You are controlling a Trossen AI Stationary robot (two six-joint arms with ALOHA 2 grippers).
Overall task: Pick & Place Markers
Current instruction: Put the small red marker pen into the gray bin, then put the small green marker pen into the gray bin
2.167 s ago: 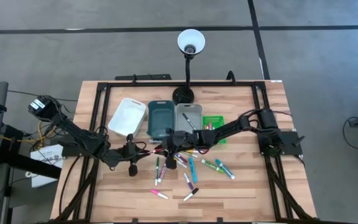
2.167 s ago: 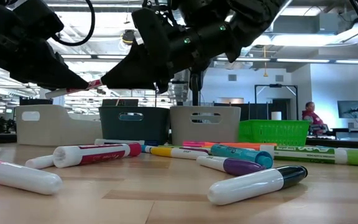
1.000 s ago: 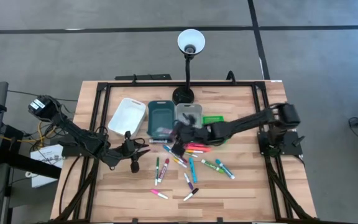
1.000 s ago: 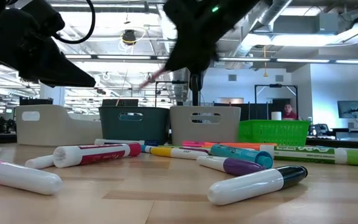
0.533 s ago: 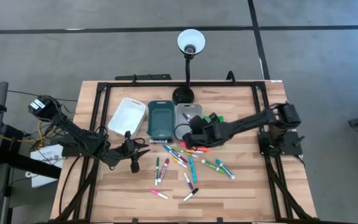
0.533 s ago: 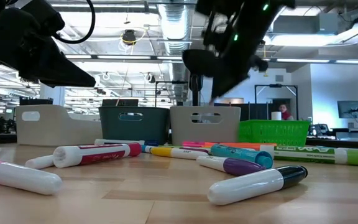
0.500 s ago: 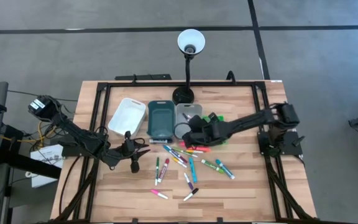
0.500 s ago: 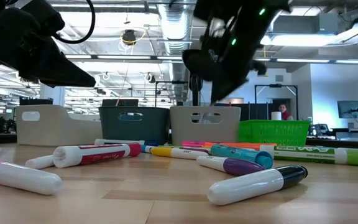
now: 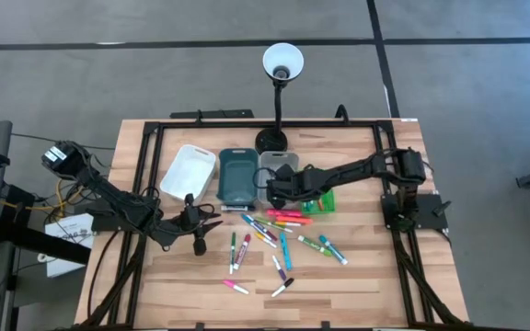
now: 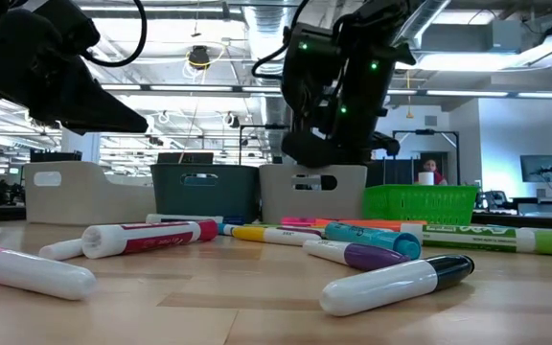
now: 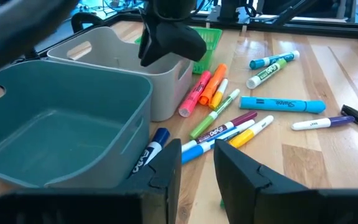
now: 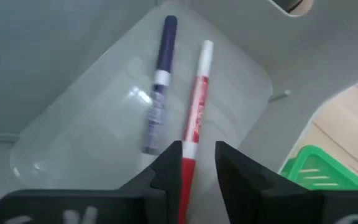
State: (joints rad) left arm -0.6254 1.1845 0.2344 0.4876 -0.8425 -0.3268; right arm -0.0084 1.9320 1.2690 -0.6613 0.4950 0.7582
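My right gripper point(image 12: 197, 171) is open and points steeply down into the grey tray point(image 9: 282, 164), also seen in the low view point(image 10: 310, 153). A red-and-white marker point(image 12: 197, 99) and a purple marker point(image 12: 160, 93) lie on the tray's floor. The red marker's near end runs into the gap between the fingers. Many more markers point(image 9: 279, 234) lie loose on the wooden table. My left gripper point(image 11: 197, 177) hovers open near the table's left, left of the marker pile point(image 9: 212, 221), with nothing between its fingers. My right gripper: the red marker's near end point(image 12: 188, 158) lies close against one finger point(image 12: 169, 168), with a gap to the other. I cannot tell whether that finger touches it. The rest of the marker lies on the tray's floor.
A white tray point(image 9: 189, 172), a teal tray point(image 9: 237, 175) and a green basket point(image 9: 320, 198) stand in a row with the grey tray. A desk lamp point(image 9: 282, 64) rises behind them. Free wood lies along the near edge.
My right gripper has sunk toward the grey tray, tipped to point more steeply down and rolled at the wrist. The marker that showed in its fingers in the low view no longer shows there.
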